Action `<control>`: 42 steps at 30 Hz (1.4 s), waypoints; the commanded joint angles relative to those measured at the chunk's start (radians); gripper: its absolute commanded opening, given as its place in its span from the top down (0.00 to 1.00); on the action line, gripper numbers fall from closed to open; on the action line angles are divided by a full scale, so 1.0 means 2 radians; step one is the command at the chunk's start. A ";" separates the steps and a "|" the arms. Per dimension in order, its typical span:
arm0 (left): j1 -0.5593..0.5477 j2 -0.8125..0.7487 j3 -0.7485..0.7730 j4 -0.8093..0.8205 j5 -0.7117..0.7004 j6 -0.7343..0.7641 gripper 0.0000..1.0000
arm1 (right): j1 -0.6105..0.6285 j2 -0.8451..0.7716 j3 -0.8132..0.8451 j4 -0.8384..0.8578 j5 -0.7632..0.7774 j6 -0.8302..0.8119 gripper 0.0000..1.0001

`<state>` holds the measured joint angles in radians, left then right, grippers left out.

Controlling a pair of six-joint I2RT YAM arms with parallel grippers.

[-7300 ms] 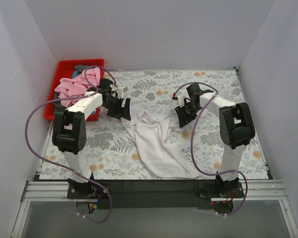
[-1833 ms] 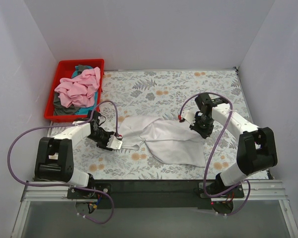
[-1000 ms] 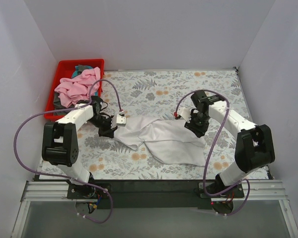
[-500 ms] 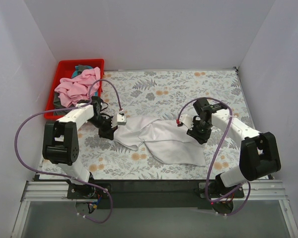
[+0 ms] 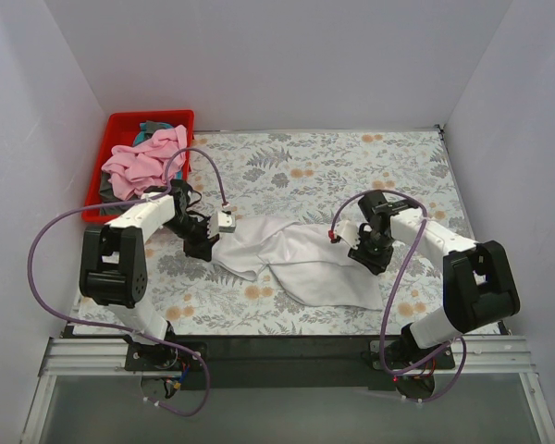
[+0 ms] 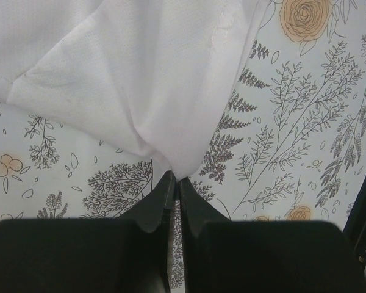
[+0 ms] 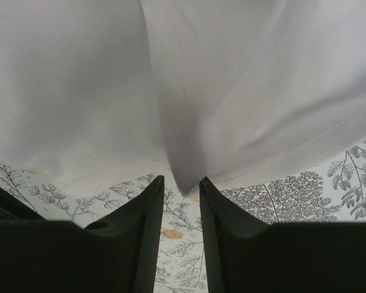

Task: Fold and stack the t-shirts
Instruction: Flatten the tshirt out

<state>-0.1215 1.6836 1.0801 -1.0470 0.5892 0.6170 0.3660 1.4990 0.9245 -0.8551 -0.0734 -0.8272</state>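
Note:
A large white t-shirt (image 5: 301,257) lies crumpled and stretched sideways across the middle of the floral table. My left gripper (image 5: 212,250) sits at the shirt's left end, shut on a corner of the white cloth (image 6: 171,122); the jaws (image 6: 175,178) are pressed together with the fabric tip pinched between them. At the shirt's right end my right gripper (image 5: 360,251) is low over the cloth. Its fingers (image 7: 182,180) stand apart, and a hanging fold of the white t-shirt (image 7: 189,122) ends just above the gap, not clamped. Pink (image 5: 144,163), teal and grey t-shirts lie heaped in the bin.
The red plastic bin (image 5: 122,122) stands at the back left corner, against the left wall. White walls enclose the table on three sides. Purple cables loop from both arms over the table. The black front rail (image 5: 277,356) runs along the near edge.
Over the last second my right gripper slid slightly nearer and to the right along the shirt's right end. My left gripper kept its hold and barely moved.

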 commanded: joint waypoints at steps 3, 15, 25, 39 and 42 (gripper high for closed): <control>0.002 0.005 0.013 0.003 0.006 -0.005 1.00 | -0.001 -0.007 -0.019 0.013 0.005 -0.007 0.63; 0.026 0.020 0.139 -0.039 0.068 -0.154 1.00 | -0.013 -0.038 0.041 0.039 0.060 -0.007 0.99; 0.029 0.010 0.364 0.134 0.008 -0.478 1.00 | -0.056 -0.023 0.345 0.044 0.133 -0.034 0.99; 0.028 -0.071 0.458 0.290 -0.144 -0.559 1.00 | -0.072 -0.032 0.513 0.203 0.238 -0.097 0.99; 0.016 -0.089 0.455 0.294 -0.146 -0.548 1.00 | -0.072 -0.042 0.506 0.245 0.255 -0.114 0.99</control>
<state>-0.0761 1.5780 1.9636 -0.5163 0.3576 -0.4873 0.2302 1.4761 1.9305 -0.5491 0.3424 -0.9905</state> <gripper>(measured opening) 0.021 0.022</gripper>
